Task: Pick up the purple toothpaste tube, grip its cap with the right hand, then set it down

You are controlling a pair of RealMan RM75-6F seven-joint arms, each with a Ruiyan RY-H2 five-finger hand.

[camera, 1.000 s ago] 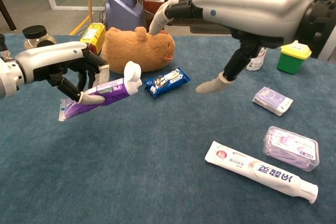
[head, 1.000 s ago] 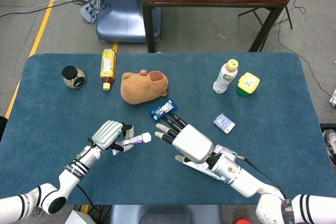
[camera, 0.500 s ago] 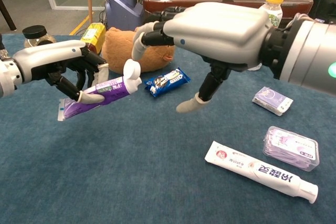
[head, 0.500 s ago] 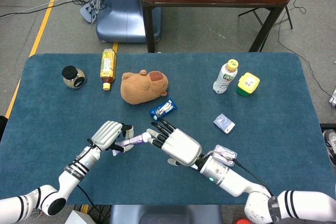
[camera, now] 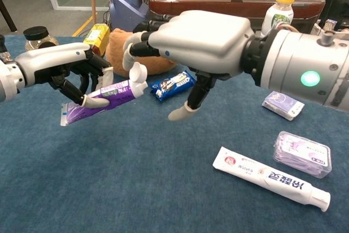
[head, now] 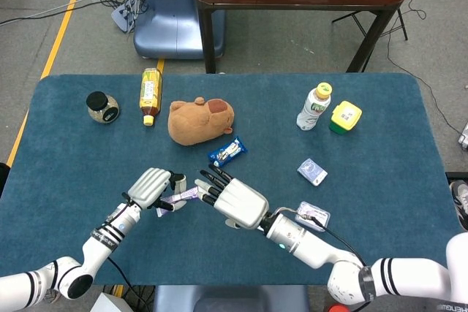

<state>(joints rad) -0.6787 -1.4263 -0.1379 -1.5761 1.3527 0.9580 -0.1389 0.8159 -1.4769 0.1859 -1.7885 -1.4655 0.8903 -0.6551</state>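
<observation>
white tube: lies flat on the cloth [camera: 82, 189] nearest the chest camera [camera: 271, 177], beside a clear packet [camera: 302, 154]; not the task's thing
right hand: [camera: 199, 39] has slid leftward over the last second, from well apart to just over the cap; fingers spread, holding nothing, with the fingertips [camera: 129, 57] just above and behind the cap and the thumb hanging below and to the side
cap: white end [camera: 137, 74] of the tube, pointing toward the right hand; contact looks near but I cannot tell if any finger touches
tube: purple [camera: 98, 100], off the cloth, tilted cap-up, unmoved across the frames
left hand: [camera: 68, 66] grips the tube around its middle, steady throughout
meaning: pickup is done; the approach looks all but over, so closing on the cap seems next
far: snack bar [camera: 173, 85], plush [head: 200, 120], bottles and jar untouched
</observation>
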